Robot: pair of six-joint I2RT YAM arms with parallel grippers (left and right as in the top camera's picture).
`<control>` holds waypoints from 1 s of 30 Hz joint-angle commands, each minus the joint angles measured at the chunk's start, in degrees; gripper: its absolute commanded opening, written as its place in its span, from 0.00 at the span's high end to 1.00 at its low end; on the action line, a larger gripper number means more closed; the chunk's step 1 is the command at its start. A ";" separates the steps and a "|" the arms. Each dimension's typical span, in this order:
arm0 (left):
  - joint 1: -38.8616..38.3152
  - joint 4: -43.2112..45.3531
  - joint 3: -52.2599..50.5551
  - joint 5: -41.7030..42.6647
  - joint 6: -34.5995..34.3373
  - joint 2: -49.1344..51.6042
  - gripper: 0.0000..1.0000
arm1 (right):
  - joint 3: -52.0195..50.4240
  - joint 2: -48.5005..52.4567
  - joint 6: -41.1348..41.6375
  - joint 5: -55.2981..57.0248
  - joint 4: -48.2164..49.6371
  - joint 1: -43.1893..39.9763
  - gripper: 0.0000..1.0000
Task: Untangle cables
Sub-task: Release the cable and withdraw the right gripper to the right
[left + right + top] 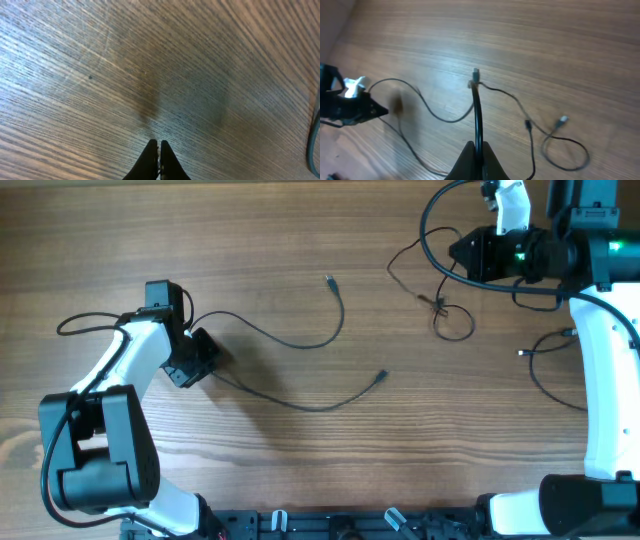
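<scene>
Left tool [159,150] pinched closed on a cable, above the desk [100,75]. Right tool [478,147] clamped on 1 black cable [478,115]. 2 loose cables [305,346] lie centre of overhead frame.

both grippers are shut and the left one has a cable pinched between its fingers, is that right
Yes, that is right. Both are shut, and the left gripper holds a cable: the overhead view shows it running out from the fingers. The right gripper also has a cable pinched between its fingers, as the right wrist view shows.
</scene>
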 commanded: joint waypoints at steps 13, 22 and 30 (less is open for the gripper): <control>0.07 -0.35 -0.07 0.70 -0.79 0.66 0.96 | 8.87 -4.79 20.41 53.07 15.63 -13.03 0.96; 0.07 -0.35 -0.07 0.72 -0.79 0.66 0.96 | 10.16 -6.21 27.32 51.25 15.56 -22.27 0.96; 0.07 -0.61 -0.07 0.72 -0.79 0.66 0.96 | 10.14 0.85 30.34 46.51 5.68 -23.21 0.96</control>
